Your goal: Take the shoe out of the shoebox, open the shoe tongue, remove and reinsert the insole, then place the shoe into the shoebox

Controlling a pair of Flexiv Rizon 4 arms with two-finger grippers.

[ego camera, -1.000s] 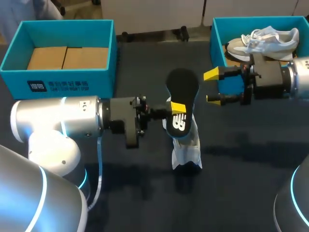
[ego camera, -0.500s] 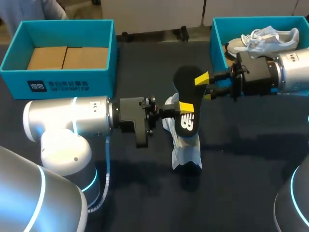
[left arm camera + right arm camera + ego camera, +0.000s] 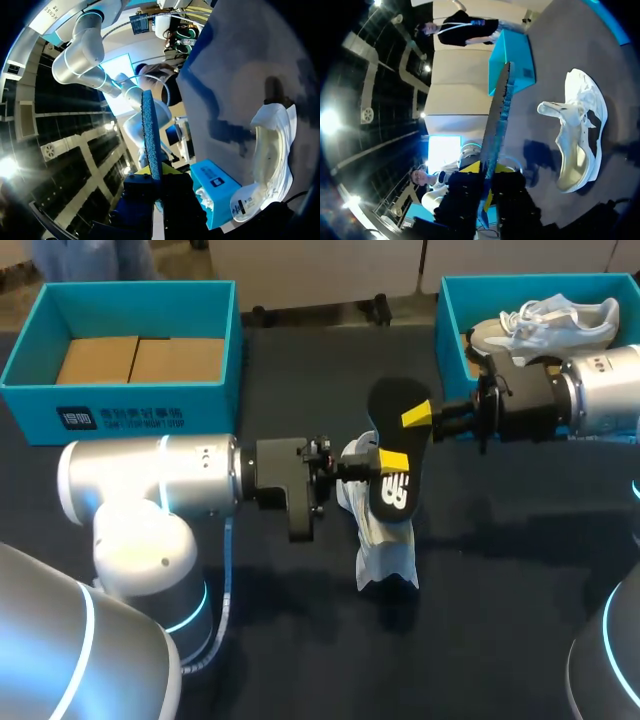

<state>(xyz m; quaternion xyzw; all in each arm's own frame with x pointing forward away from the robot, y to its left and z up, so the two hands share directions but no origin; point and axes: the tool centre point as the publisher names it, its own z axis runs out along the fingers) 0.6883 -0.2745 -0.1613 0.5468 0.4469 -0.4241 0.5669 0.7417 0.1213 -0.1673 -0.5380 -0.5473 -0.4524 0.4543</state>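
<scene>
A black insole (image 3: 396, 435) with a white logo is held roughly flat above the table's middle. My left gripper (image 3: 392, 461) is shut on its near part from the left. My right gripper (image 3: 418, 416) comes in from the right and is shut on the insole's far part. In the left wrist view the insole (image 3: 149, 131) shows edge-on, rising from between the left gripper's (image 3: 152, 174) fingers. The right wrist view has the insole (image 3: 498, 116) edge-on in the right gripper (image 3: 486, 169). The white shoe (image 3: 384, 538) lies on the table below the insole, also seen as the shoe (image 3: 268, 152) and the shoe (image 3: 581, 134).
A teal shoebox (image 3: 452, 315) at the back right holds a second white shoe (image 3: 545, 322). Another teal box (image 3: 130, 405) at the back left has cardboard inside. Dark table surface lies in front of the shoe.
My right gripper moved left to the insole and its fingers closed from wide open onto it. My left arm shifted the insole slightly to the right.
</scene>
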